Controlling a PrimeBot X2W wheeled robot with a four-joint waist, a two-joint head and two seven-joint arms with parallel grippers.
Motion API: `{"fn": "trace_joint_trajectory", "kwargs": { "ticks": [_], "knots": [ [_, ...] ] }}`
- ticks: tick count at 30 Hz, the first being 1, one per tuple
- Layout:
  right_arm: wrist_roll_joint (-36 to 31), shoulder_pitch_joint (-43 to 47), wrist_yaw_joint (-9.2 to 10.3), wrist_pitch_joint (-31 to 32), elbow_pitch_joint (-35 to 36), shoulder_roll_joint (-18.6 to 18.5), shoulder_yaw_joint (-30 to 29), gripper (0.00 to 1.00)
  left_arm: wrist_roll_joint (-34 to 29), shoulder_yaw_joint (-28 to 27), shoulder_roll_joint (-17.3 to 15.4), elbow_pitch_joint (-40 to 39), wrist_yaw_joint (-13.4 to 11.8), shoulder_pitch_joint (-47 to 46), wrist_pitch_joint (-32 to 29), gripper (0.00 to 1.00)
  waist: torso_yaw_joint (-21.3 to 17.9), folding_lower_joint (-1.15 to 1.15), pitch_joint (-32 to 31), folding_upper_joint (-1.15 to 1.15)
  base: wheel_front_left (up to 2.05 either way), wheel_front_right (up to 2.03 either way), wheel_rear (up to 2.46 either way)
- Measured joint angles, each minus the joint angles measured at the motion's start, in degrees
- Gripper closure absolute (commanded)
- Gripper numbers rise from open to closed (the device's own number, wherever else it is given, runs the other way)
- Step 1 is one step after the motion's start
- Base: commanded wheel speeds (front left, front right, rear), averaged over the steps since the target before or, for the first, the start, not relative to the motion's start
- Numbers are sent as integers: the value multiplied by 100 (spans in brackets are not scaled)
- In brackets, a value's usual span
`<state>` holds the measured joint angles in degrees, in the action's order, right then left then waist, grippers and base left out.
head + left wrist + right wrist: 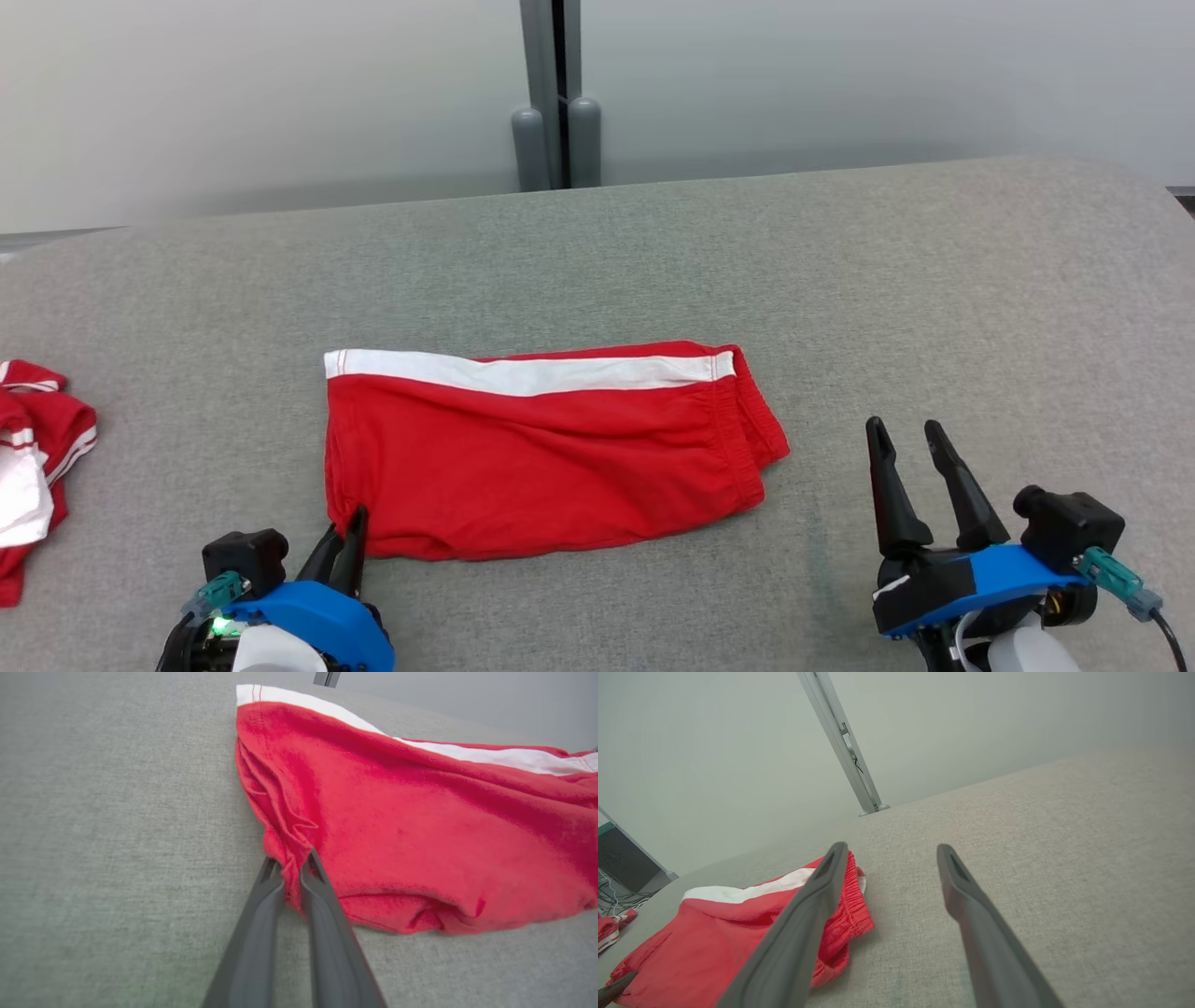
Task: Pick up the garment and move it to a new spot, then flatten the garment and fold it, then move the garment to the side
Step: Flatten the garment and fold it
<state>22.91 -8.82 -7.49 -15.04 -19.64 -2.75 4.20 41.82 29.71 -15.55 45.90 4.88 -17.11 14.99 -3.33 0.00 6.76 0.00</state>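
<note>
- Your left claw (353, 523) is clenched on the near left corner of the red cloth shorts with the white side stripe (541, 457). The left wrist view shows a bunched ridge of red cloth pinched between its two dark fingers (259, 924).
- The shorts lie flat around the middle of the grey fabric-covered worktop (840, 280), closer to its near edge, and look already doubled over. The stripe faces the far edge and the elastic waistband (747, 439) faces the right edge.
- Your right claw (904, 431) is released, fingers spread and holding nothing. It hovers over bare worktop just off the waistband end, clear of the cloth.
- I judge the step in hand to be either another fold or the move to the side. Either way, one pinched corner is too little, so bring the right claw onto the near right corner and close on all layers before lifting.
- Check the left pinch too: the bunching hides how many layers it has caught, and I cannot tell.
- Raise both corners together and low, keeping the near hem taut so the fold does not slide open.
- If you carry it left, stop short of the crumpled red and white garment (33, 457) at the worktop's left edge, so the two do not tangle.
</note>
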Motion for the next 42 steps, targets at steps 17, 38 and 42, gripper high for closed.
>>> {"fn": "trace_joint_trajectory", "kwargs": {
  "ticks": [17, 38, 42],
  "knots": [
    [-810, -1556, 0, 0, -2464, 4, 202, 0, -1474, -1213, 409, -1131, 220, 557, 0, 0, 901, 1, 262, 1, 0, 0, 0],
    [851, -1729, -2, -16, -2757, 29, 976, 100, -1418, -1248, 254, -1613, 255, 703, 0, 0, 782, 1, 603, 1, 0, 0, 0],
    [762, -1576, -1, -14, -2611, 18, 644, 100, -1421, -1259, 255, -1599, 255, 764, 0, 0, 634, 1, 559, 1, 0, 0, 0]
  ]
}}
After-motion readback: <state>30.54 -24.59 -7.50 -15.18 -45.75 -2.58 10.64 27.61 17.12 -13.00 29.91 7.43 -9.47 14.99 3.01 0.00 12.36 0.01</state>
